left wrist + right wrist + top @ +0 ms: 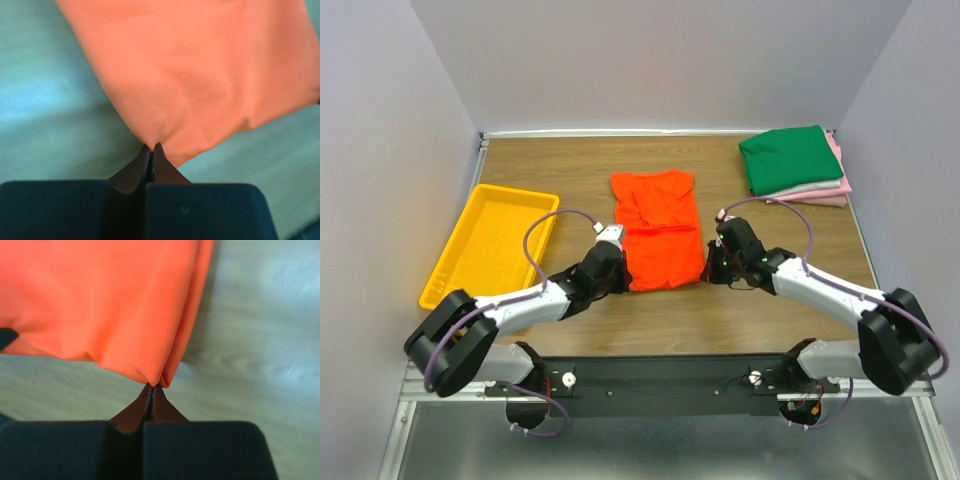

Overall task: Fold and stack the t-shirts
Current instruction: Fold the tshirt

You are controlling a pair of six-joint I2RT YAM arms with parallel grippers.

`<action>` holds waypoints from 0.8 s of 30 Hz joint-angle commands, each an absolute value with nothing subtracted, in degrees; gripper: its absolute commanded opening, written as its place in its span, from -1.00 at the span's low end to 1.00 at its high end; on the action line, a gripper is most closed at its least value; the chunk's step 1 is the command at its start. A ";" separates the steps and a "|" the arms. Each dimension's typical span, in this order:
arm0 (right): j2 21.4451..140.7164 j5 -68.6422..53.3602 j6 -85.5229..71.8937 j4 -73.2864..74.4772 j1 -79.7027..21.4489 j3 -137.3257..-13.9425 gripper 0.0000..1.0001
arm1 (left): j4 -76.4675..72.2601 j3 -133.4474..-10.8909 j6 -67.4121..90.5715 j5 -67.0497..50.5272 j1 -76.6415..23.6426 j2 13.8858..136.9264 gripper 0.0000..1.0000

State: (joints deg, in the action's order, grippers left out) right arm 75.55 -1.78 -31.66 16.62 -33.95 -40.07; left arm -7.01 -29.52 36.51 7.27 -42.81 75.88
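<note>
The left gripper (152, 146) is clenched on the near-left corner of the orange t-shirt (658, 232), with a pinch of cloth caught right at its fingertips. The right gripper (151, 386) is clamped the same way on the near-right corner, where layered edges of the cloth come together. The shirt lies flat on the surface (570, 170), between the two grippers and stretching away ahead of them. It looks already narrowed to a long rectangle, with a crease across its middle.

Far ahead of the right gripper and off to its right sits a stack of folded shirts. The dark green t-shirt (792, 158) is on top, and edges of a white t-shirt (815, 187) and a pink t-shirt (832, 198) show beneath it. A yellow tray (445, 262) lies well to the left of the left gripper.

By the look of it, three shirts are finished and stacked. The orange one seems partway done, with its sides turned in. What probably remains is to fold the near hem forward over the far half, then carry the shirt to the stack.
</note>
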 commanded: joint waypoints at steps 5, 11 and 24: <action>62.68 -0.88 -44.20 26.27 -43.66 -32.79 -0.99 | 5.09 -23.03 52.09 10.46 -56.94 64.97 -1.00; 54.24 3.16 -52.73 33.04 -51.85 -31.55 -0.99 | 13.79 -21.53 63.53 13.27 -68.54 57.58 -1.00; 48.26 3.08 -60.91 38.85 -60.03 -28.04 -0.98 | 25.64 -24.60 79.62 18.27 -81.29 56.42 -0.56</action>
State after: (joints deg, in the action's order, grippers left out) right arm 49.95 2.52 -57.65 36.64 -58.57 -29.02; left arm 19.73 -22.00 73.41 13.43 -79.00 55.68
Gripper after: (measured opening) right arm 0.007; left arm 0.063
